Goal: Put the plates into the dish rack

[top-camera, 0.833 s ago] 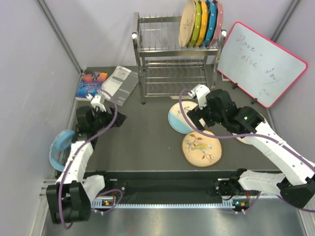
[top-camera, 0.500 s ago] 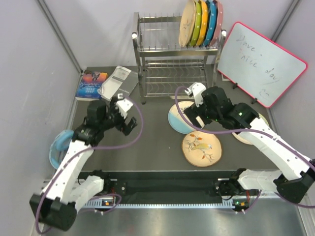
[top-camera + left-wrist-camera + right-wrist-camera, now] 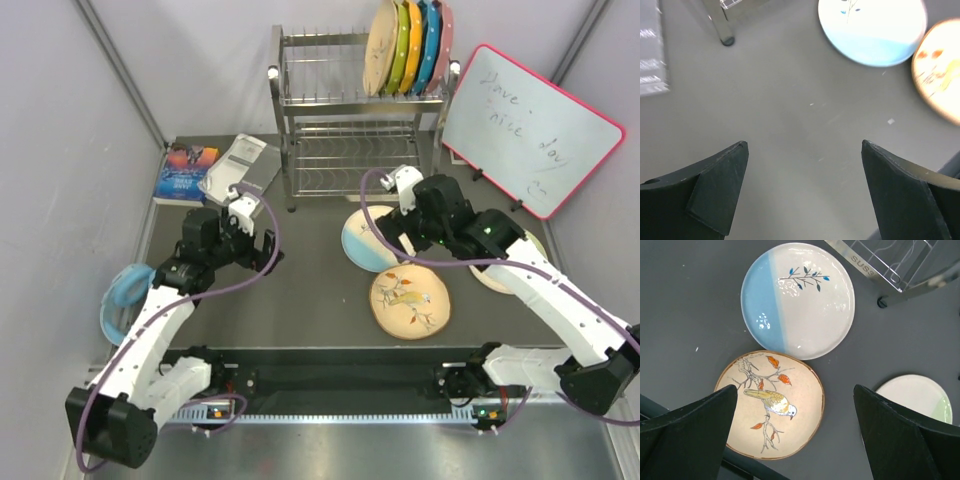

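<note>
The steel dish rack (image 3: 350,120) stands at the back; a tan plate (image 3: 380,45) stands upright in its top tier beside several coloured plates. Flat on the table lie the white and light blue plate (image 3: 362,245) (image 3: 797,300), a tan bird plate (image 3: 410,300) (image 3: 772,405) and the cream and pale green plate (image 3: 497,278) (image 3: 915,397), which is partly hidden under the right arm. My right gripper (image 3: 398,235) (image 3: 795,387) is open and empty above the tan and blue plates. My left gripper (image 3: 258,243) (image 3: 804,143) is open and empty over bare table, left of the blue plate (image 3: 872,30).
A whiteboard (image 3: 530,130) leans at the back right. A book (image 3: 188,170) and a grey booklet (image 3: 240,165) lie left of the rack. A blue dish (image 3: 125,295) sits past the table's left edge. A rack foot (image 3: 727,40) (image 3: 882,301) stands near both grippers.
</note>
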Available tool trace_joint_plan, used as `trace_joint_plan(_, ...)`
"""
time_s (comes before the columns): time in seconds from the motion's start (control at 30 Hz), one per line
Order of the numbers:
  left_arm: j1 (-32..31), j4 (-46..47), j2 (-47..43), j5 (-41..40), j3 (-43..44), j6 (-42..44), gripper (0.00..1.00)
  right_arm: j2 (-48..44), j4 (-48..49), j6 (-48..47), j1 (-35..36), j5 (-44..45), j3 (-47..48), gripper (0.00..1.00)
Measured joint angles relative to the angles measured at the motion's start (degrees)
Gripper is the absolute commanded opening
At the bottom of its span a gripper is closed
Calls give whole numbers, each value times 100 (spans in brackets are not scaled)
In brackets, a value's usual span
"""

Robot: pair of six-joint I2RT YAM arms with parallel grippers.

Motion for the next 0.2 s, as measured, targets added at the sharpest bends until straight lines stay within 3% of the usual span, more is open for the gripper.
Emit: trace_joint_plan(0.2,116,411,562,310,-2,-1338,98,-236,-24,181,-761,-455,-380,100)
